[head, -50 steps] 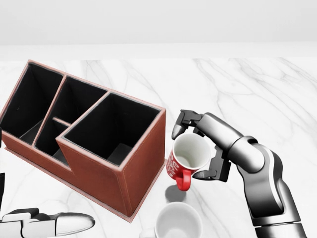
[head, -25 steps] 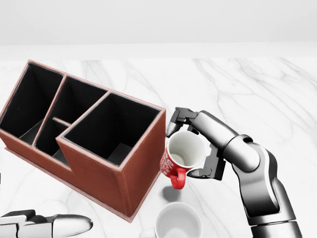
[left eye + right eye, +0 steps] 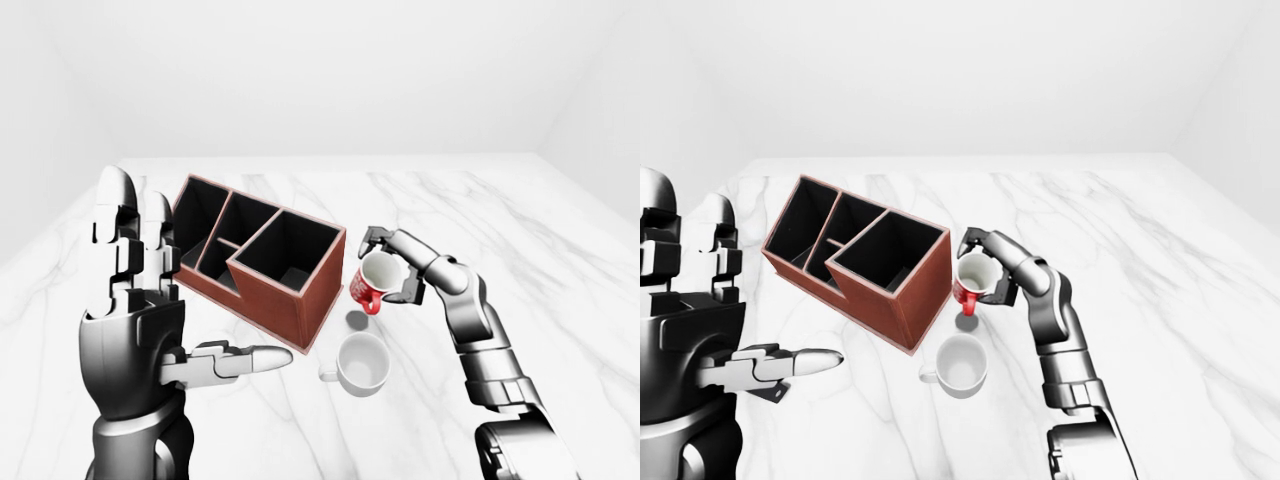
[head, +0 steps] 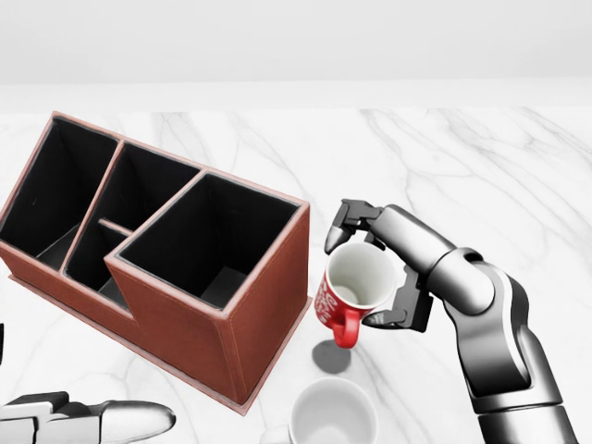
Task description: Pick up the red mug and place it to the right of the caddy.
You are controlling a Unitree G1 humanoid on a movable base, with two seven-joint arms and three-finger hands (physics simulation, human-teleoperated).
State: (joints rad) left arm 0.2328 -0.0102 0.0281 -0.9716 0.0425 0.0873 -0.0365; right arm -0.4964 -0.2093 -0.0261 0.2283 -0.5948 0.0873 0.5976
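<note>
One relation decides the coming move: the red mug point(image 4: 353, 287) hangs in the air just beside the right-hand wall of the caddy point(image 4: 157, 250), above the marble table point(image 4: 499, 166), so its way to the target spot is downward and only slightly sideways. A small dark shadow on the stone below it, seen in the head view, shows that it is off the surface.

The right hand point(image 4: 375, 268) holds it. Its fingers point(image 4: 350, 218) curl over the far side of the rim and body, while the opposing one presses the near side by the handle, so the cup is gripped between them. The mug is tilted, its white mouth turned up toward the camera and its handle pointing down toward the bottom of the view; judging from that, it needs righting before its base can meet the table flat.

Below it in the head view, toward the bottom edge, stands a white mug point(image 4: 331, 412), close to the caddy's corner. I judge it the main hazard, since it lies near the likely landing spot.

The left hand point(image 3: 135, 290) is raised well apart on the left, fingers straight and spread, holding nothing. The right hand is plainly the nearer one.
</note>
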